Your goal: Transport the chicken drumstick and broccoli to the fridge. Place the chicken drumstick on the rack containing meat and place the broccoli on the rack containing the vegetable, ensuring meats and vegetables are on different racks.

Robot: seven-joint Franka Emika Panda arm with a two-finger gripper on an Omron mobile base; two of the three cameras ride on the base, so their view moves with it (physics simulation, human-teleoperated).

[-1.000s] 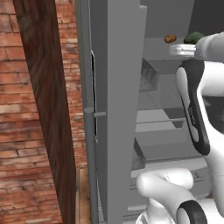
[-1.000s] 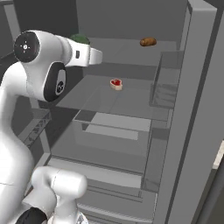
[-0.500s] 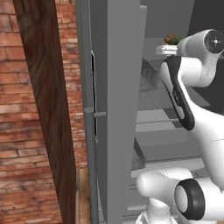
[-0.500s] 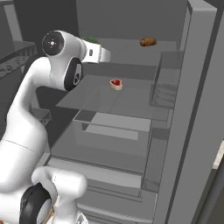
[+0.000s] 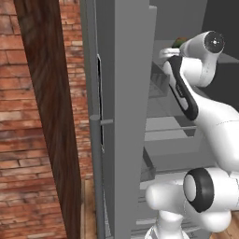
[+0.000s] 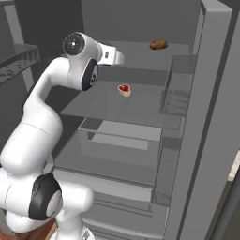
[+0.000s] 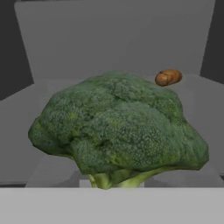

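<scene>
The broccoli [image 7: 118, 127], dark green with a pale stalk, looms close in the hand view, and a sliver of it shows past the hand [image 5: 179, 43]. My gripper [image 6: 120, 57] is shut on its stalk; the head hides the fingertips. It hangs over the top rack [image 6: 140, 58] inside the open fridge [image 5: 126, 116]. An orange-brown oval [image 7: 168, 77] lies at the back of that rack [image 6: 158, 45]. On the rack below sits a red piece of meat [image 6: 124, 90]. The chicken drumstick is out of view.
The open fridge door [image 6: 215, 122] with its bins [image 6: 176, 93] stands to the right of the arm. Clear drawers [image 6: 122, 136] sit below the racks. A brick wall [image 5: 32, 140] and a dark wooden post [image 5: 51, 116] stand left of the fridge.
The arm has swung deeper into the fridge at top-rack height, carrying the broccoli in toward the orange-brown oval. The meat and the oval have stayed put.
</scene>
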